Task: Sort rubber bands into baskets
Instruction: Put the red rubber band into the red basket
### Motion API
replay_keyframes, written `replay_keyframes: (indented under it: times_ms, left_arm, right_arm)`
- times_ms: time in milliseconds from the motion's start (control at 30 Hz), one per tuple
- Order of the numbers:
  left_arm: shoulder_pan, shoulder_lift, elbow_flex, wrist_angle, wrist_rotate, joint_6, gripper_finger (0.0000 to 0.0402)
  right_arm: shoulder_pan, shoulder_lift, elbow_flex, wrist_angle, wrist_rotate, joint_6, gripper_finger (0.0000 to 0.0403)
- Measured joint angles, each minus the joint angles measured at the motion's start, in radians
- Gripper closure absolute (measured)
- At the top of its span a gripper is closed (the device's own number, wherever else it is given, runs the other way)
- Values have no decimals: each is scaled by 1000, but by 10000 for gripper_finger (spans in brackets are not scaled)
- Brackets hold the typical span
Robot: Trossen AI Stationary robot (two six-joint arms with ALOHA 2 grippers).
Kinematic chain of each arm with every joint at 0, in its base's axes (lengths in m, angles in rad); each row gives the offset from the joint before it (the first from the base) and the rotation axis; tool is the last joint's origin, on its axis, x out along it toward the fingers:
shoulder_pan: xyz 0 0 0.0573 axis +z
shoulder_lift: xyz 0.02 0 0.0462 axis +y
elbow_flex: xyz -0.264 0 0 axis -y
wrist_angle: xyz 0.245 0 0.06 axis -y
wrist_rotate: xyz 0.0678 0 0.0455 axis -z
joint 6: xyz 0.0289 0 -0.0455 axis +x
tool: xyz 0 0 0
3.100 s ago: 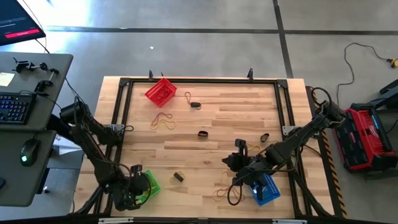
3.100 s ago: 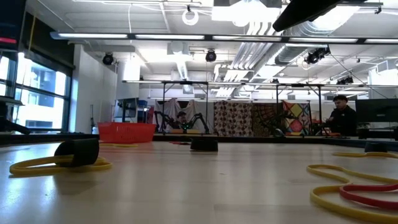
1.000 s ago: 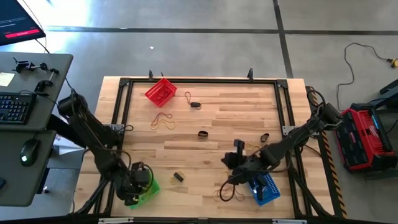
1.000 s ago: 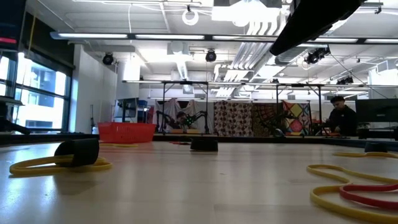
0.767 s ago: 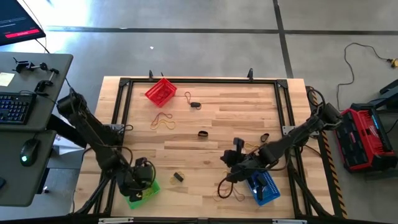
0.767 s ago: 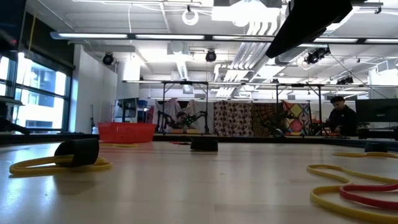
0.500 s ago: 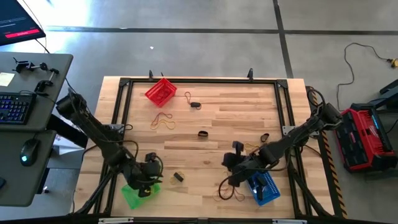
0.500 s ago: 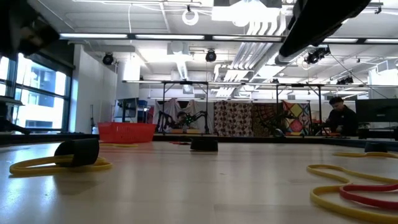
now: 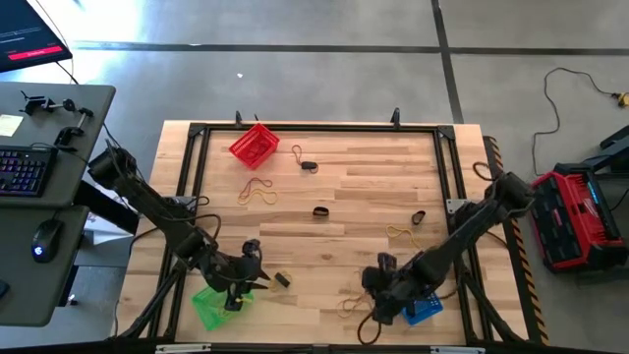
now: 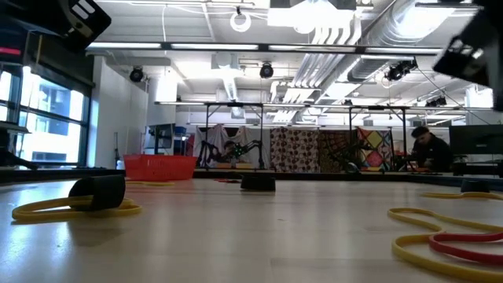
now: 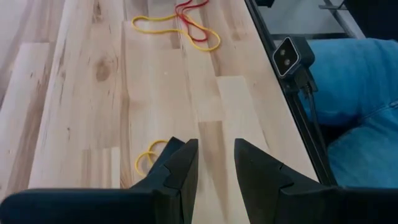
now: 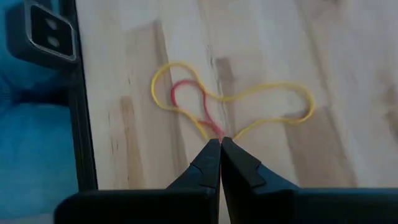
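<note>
Right jaws clenched at a yellow-and-red tangle; left jaws parted over a band near the green basket.

High view: left gripper (image 9: pixel 239 290) beside green basket (image 9: pixel 210 306), near the black band (image 9: pixel 282 279); right gripper (image 9: pixel 376 308) low over yellow band (image 9: pixel 351 307), beside blue basket (image 9: pixel 421 309); red basket (image 9: pixel 254 145) far off on the wooden desk (image 9: pixel 364 187). Best lifted slowly, straight up, so thin loops separate rather than drag. Low view: flat yellow loop (image 10: pixel 55 208) under a stubby black band (image 10: pixel 98 191); red perforated basket (image 10: pixel 159 166) behind. Left wrist view: parted fingers (image 11: pixel 180 171), nothing held, above a small yellow loop (image 11: pixel 147 159) on pale grain; worth centring before closing. Right wrist view: shut fingertips (image 12: pixel 210 163) meeting where red loop (image 12: pixel 189 99) crosses the yellow loop (image 12: pixel 261 102); whether actually pinched, cannot tell. Thin, limp, springy rubber.
</note>
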Motion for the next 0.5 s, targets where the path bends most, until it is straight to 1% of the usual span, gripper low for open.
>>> replay_keyframes:
  times_ms: [167,367,433,500]
  left_arm:
    - [1,0,0,-2,0,-6,304]
    - [1,0,0,-3,0,-20,304]
    - [1,1,0,-3,8,-32,304]
    - [1,1,0,-4,24,-34,304]
  right_arm:
    - [11,54,0,0,-21,62,402]
    - [11,89,0,1,-70,73,402]
    - [11,96,0,2,-74,73,396]
    - [11,101,0,2,-79,73,380]
